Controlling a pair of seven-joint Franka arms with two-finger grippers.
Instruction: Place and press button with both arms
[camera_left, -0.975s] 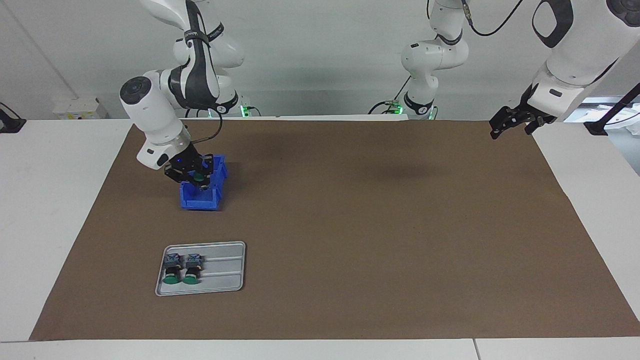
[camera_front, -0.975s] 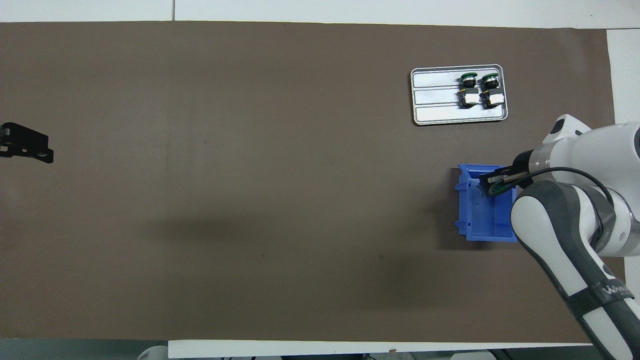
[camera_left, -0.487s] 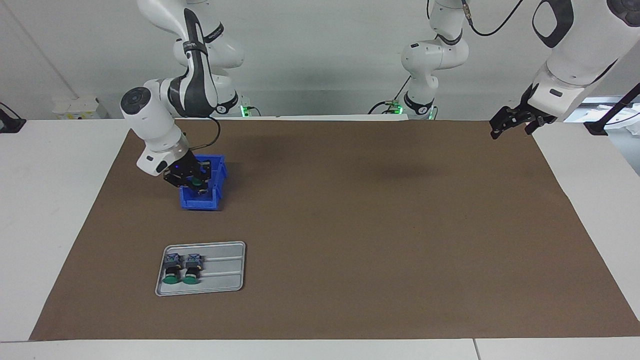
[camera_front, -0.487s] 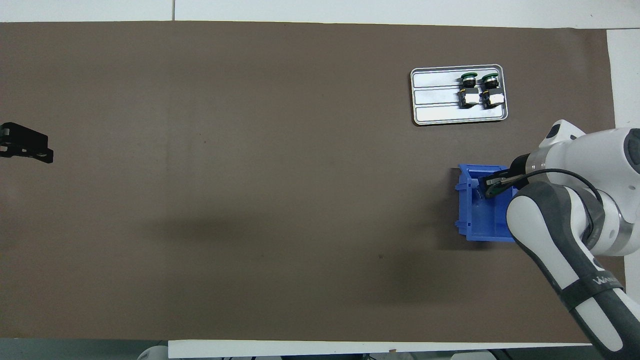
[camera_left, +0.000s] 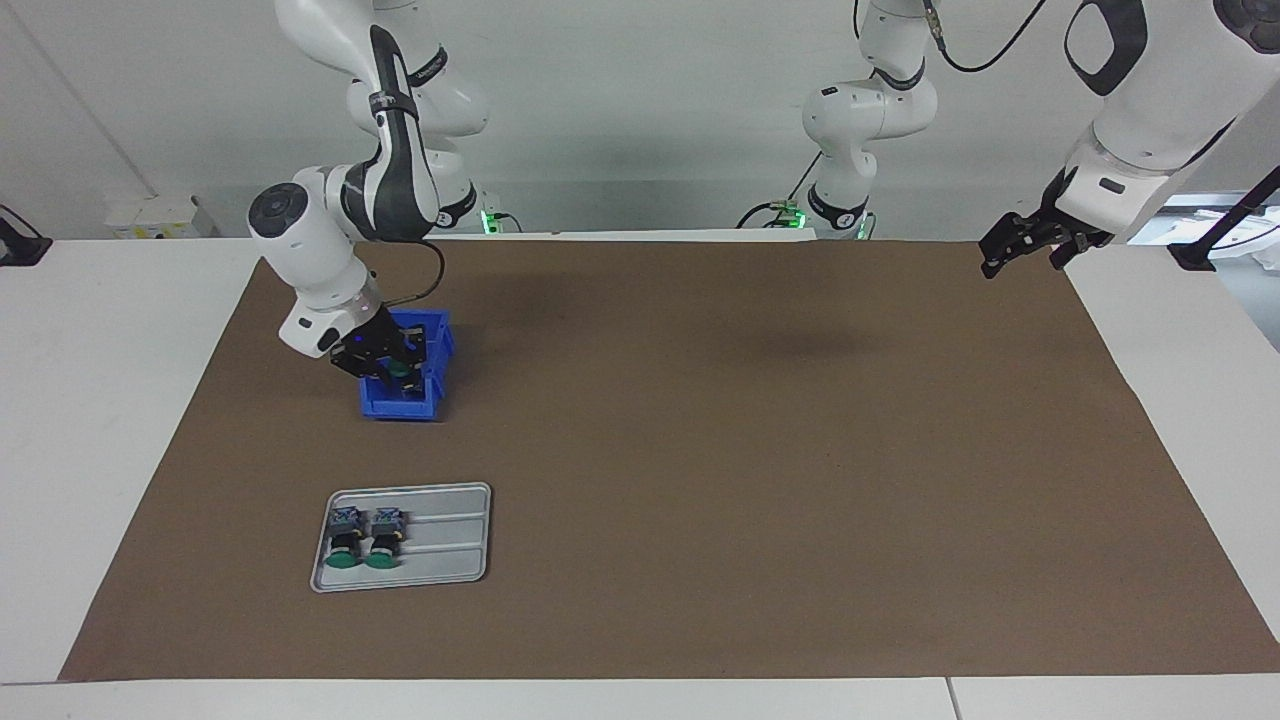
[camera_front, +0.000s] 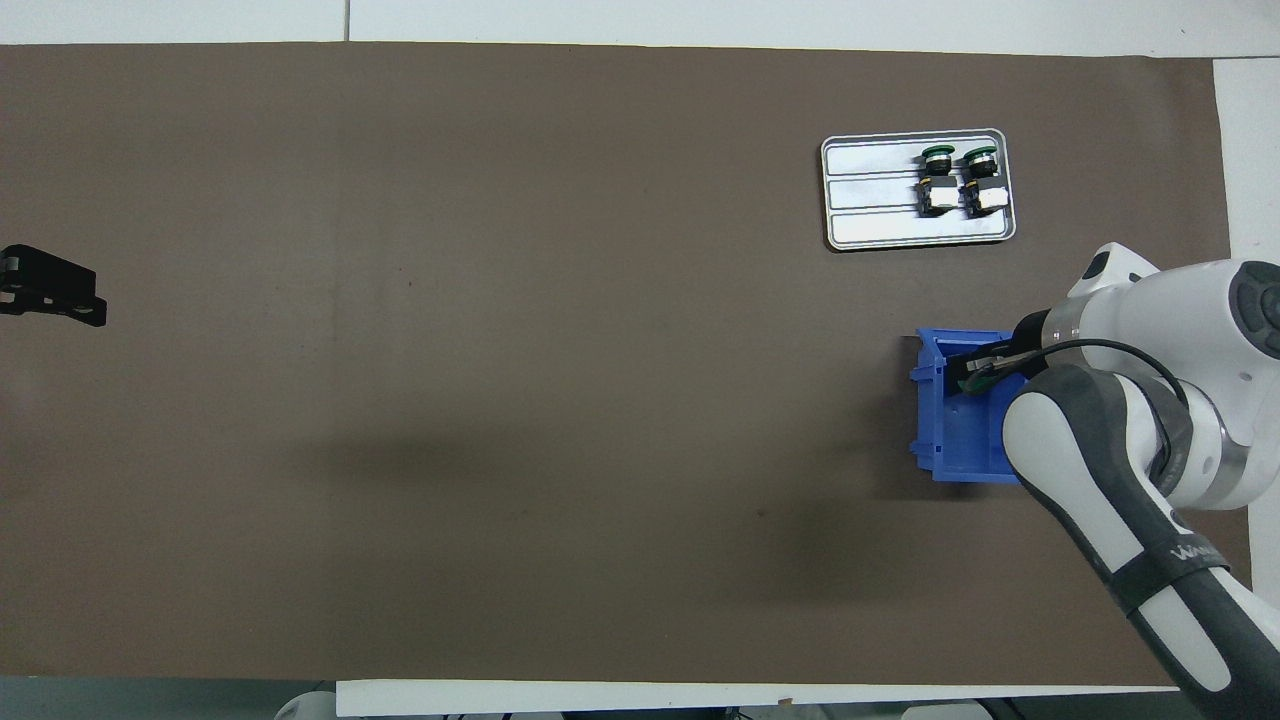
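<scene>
My right gripper (camera_left: 393, 371) is down inside a blue bin (camera_left: 402, 405) and is opening to let go of a button (camera_left: 398, 370) with a green cap. In the overhead view the right gripper (camera_front: 972, 372) and the button (camera_front: 976, 381) sit in the end of the bin (camera_front: 958, 450) that lies farther from the robots. Two more buttons (camera_left: 364, 540) lie side by side in a grey metal tray (camera_left: 450, 545), which is farther from the robots than the bin. My left gripper (camera_left: 1002, 254) waits in the air over the edge of the brown mat at the left arm's end.
A brown mat (camera_left: 700, 450) covers most of the table. The tray (camera_front: 870, 205) has ribbed bare slots beside its two buttons (camera_front: 958, 182). Two slimmer white arms with green-lit bases (camera_left: 800, 215) stand at the robots' edge of the table.
My right gripper has sunk lower into the blue bin with the button in it. The left arm has barely moved.
</scene>
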